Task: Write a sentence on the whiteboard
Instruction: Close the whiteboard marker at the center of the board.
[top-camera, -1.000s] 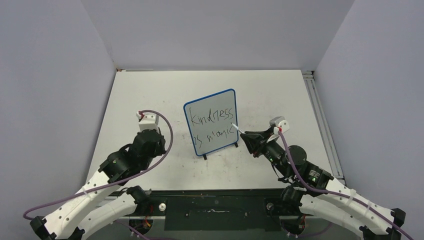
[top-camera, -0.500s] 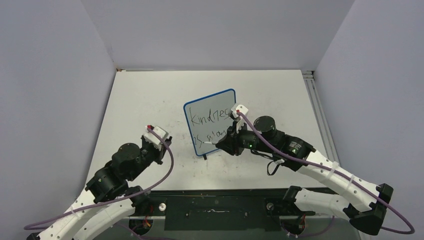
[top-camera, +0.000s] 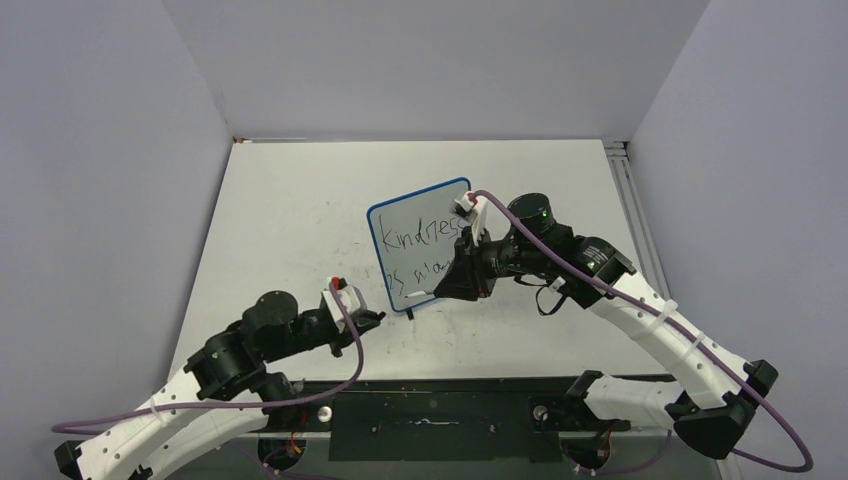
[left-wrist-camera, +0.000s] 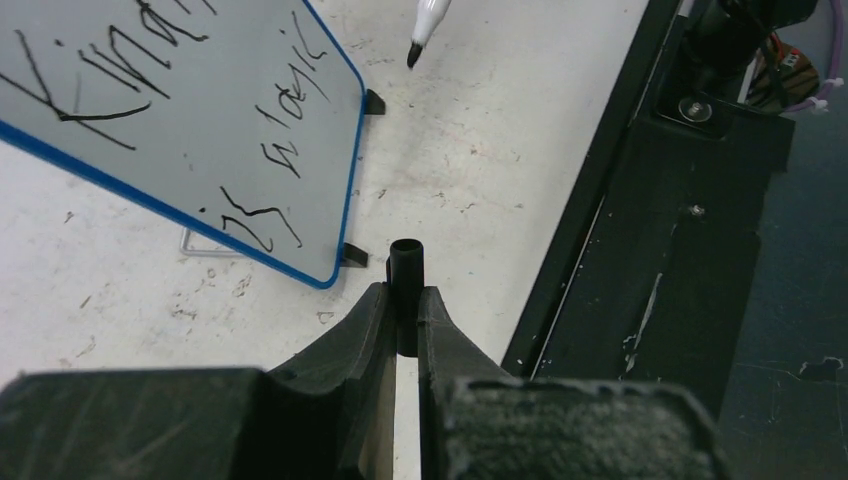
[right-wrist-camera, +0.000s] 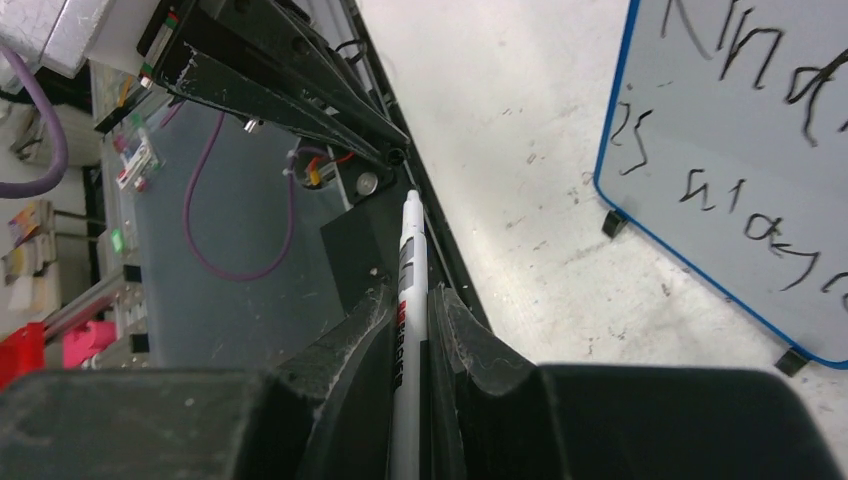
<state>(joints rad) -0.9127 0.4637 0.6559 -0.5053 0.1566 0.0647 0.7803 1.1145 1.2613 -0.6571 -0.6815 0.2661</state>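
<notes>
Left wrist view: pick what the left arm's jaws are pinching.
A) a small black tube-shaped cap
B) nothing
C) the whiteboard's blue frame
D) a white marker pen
A: the small black tube-shaped cap sticks out from between the shut left jaws, apart from the blue-framed white whiteboard.

- Left pincer (left-wrist-camera: 403, 305), on a low, bent arm pointing right, is closed on a black cap (left-wrist-camera: 405, 260).
- Right pincer (right-wrist-camera: 415, 300), on a high-arched arm, clamps a white marker (right-wrist-camera: 411, 235).
</notes>
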